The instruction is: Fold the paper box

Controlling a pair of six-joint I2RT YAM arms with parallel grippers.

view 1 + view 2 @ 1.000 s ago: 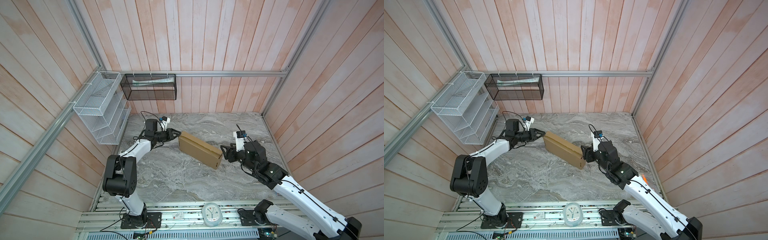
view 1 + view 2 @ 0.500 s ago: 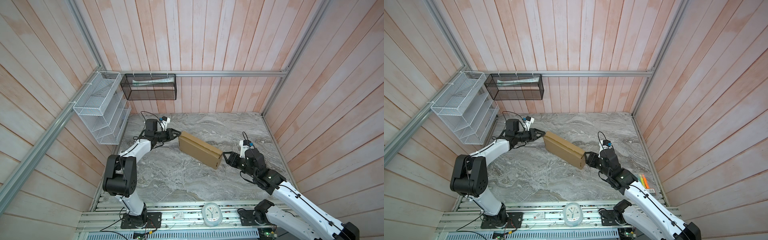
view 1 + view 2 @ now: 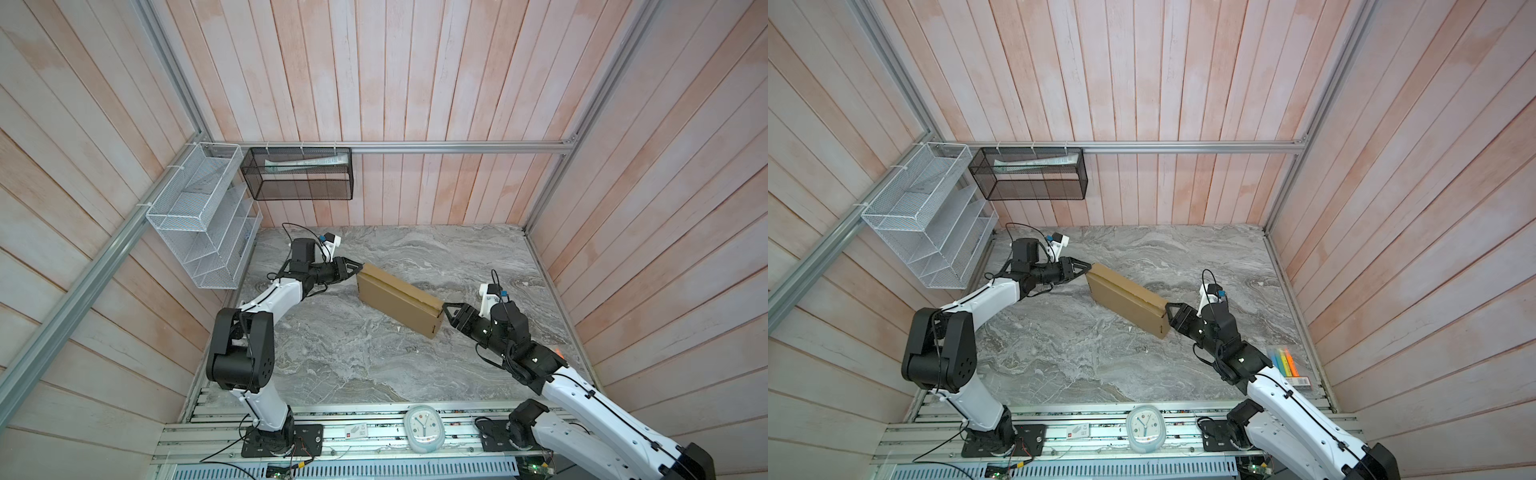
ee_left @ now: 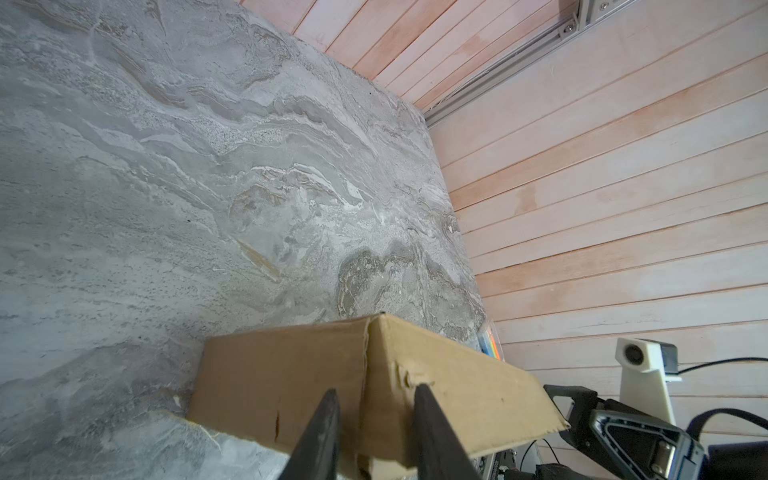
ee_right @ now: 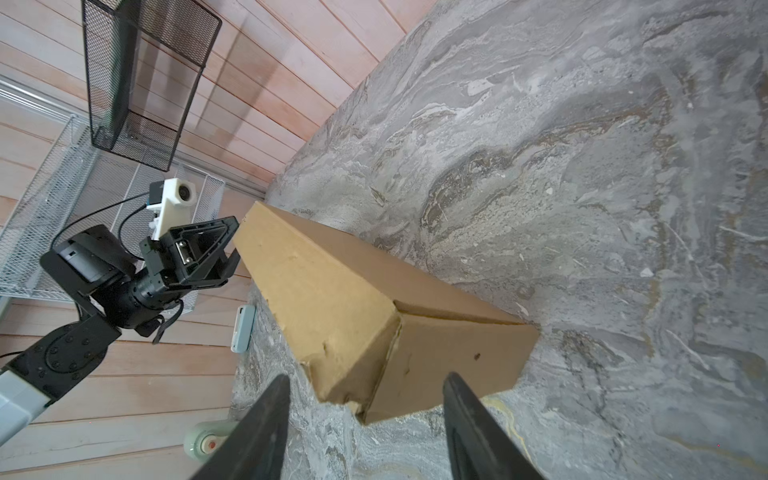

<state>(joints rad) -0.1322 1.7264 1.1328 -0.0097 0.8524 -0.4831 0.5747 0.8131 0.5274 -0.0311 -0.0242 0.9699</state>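
Note:
The paper box [image 3: 395, 297] [image 3: 1125, 299] is a long, flat brown cardboard shape lying diagonally on the marble table [image 3: 353, 365]. My left gripper [image 3: 357, 268] [image 3: 1087, 269] is at its far left end. In the left wrist view the left gripper [image 4: 376, 409] is shut on the paper box [image 4: 457, 382], with the corner ridge pinched between both fingers. My right gripper [image 3: 446, 313] [image 3: 1169, 316] is at the near right end. In the right wrist view the right gripper [image 5: 366, 377] is open. The end of the paper box [image 5: 332, 291] reaches between its fingertips with gaps on both sides.
A white wire rack [image 3: 203, 220] and a black mesh basket [image 3: 299, 174] hang on the left and back walls. A small clock [image 3: 424, 428] sits on the front rail. A pack of coloured markers [image 3: 1285, 361] lies by the right wall. Wooden walls enclose the table.
My right arm sank lower and turned its gripper at the box's near end, jaws slightly narrower. The left arm and the box have not moved.

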